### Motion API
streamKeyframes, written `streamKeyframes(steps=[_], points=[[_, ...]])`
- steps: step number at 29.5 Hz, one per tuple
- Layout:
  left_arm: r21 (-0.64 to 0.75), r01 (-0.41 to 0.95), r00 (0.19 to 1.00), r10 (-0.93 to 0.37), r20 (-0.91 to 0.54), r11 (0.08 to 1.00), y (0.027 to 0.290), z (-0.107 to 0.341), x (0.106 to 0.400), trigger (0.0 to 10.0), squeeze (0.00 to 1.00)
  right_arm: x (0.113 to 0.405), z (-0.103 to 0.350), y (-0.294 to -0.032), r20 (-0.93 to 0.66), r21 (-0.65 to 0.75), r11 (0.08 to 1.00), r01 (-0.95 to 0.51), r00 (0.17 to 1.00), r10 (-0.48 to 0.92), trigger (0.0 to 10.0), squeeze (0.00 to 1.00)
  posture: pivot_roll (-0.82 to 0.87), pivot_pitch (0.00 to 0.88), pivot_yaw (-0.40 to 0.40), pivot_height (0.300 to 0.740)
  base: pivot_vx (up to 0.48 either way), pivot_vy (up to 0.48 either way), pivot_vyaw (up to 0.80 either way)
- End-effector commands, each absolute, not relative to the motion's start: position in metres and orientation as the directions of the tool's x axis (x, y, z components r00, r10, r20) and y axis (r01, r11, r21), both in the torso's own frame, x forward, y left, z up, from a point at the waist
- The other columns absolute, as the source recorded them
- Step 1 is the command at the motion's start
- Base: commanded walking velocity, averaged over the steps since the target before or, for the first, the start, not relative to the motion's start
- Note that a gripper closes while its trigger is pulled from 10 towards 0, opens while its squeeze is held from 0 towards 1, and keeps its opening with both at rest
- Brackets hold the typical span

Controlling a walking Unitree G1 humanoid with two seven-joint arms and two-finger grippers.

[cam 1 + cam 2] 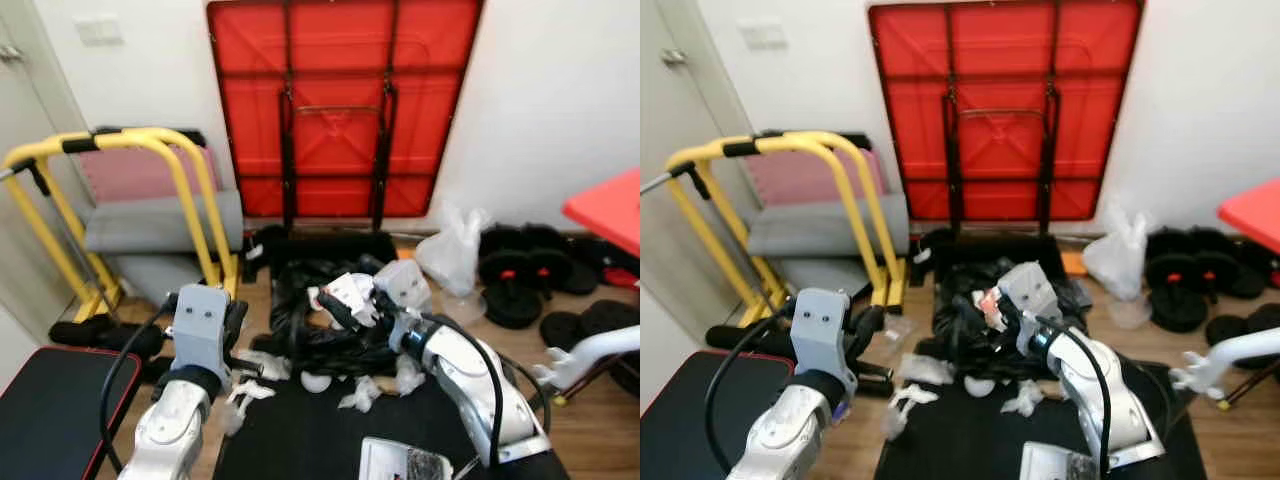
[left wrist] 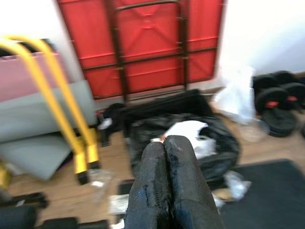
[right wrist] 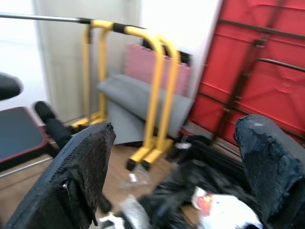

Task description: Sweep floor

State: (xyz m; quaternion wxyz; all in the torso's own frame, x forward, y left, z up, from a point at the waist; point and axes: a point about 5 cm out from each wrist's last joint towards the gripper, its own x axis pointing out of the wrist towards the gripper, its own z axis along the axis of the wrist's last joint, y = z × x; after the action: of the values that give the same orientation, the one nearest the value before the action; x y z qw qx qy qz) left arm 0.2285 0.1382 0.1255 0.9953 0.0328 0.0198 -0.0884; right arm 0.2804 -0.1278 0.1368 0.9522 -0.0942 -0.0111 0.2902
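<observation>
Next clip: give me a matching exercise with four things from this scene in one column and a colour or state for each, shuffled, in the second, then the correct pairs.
Things:
1. folded table
2. left gripper
3. right gripper
4. handrail frame

Colour or state:
A. yellow
B. fingers spread wide apart
C. red, standing on edge against the wall
D. fingers pressed together, holding nothing

Pairs: 1-C, 2-D, 3-B, 4-A
</observation>
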Motion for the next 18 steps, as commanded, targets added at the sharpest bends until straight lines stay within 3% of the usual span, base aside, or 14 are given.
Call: streamKeyframes(steps=[1, 6, 18], points=[[0.065, 0.175, 0.984, -0.171, -0.058, 0.982, 0.1394, 0.1227, 0.228, 10.0, 0.0, 0.2828, 0.1361, -0.1276, -0.046, -0.191, 0.822, -0.537, 0.841, 0.539, 10.0, 0.0, -0.12, 0.0, -0.006, 0.74, 0.0, -0.352, 0.0], [0.064, 0.174, 0.984, -0.171, -0.058, 0.983, 0.1394, 0.123, 0.2281, 10.0, 0.0, 0.2834, 0.1359, -0.1279, -0.051, -0.193, 0.825, -0.531, 0.845, 0.532, 10.0, 0.0, -0.12, 0.0, -0.005, 0.74, 0.0, -0.287, 0.0], [0.065, 0.172, 0.984, -0.168, -0.052, 0.983, 0.1396, 0.1248, 0.2285, 10.0, 0.0, 0.2849, 0.136, -0.1274, -0.065, -0.212, 0.83, -0.517, 0.854, 0.515, 10.0, 0.0, -0.12, 0.0, -0.003, 0.74, 0.0, 0.0, 0.0]])
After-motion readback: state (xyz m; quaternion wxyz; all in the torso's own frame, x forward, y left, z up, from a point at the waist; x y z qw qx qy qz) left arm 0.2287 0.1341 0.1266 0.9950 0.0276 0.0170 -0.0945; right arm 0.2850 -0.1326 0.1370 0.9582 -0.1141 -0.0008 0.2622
